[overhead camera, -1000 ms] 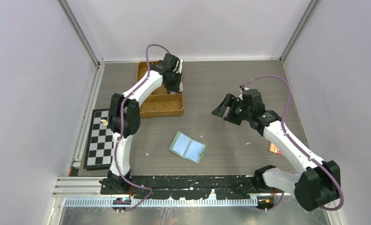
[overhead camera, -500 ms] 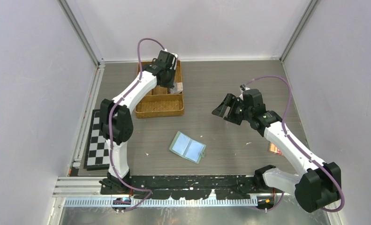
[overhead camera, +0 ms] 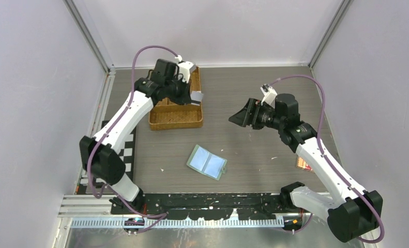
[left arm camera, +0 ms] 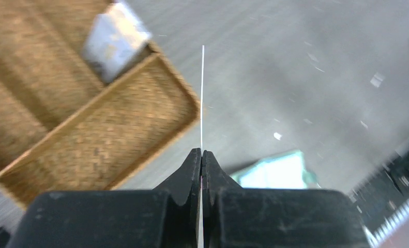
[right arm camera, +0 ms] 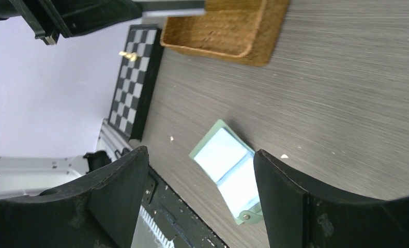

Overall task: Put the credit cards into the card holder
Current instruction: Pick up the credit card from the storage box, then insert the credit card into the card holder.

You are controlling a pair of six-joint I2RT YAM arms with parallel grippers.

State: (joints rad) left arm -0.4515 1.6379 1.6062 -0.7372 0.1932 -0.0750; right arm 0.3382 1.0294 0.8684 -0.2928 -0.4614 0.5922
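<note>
L gripper (left arm camera: pixel 201 155) clamped on one credit card (overhead camera: pixel 197 96) above woven tray (overhead camera: pixel 176 124); R gripper (overhead camera: pixel 238 119) spread, empty. Card holder (overhead camera: pixel 207 161) open on surface (overhead camera: pixel 254 155); second card (left arm camera: pixel 117 39) lies in tray, insertion pending.

The white-and-black left arm (overhead camera: pixel 122 121) stretches far forward, its black two-finger left hand (left arm camera: pixel 201 155) pinched tight on a thin silvery-grey card (overhead camera: pixel 197 96) (seen edge-on). The right arm (overhead camera: pixel 321 155) is raised over the desk, its right hand (right arm camera: pixel 197 155) spread wide.

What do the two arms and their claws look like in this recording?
The left arm and right arm have white links with black joints, each trailing a purple cable. The left claw and right claw are black and two-fingered. No markings legible.
</note>
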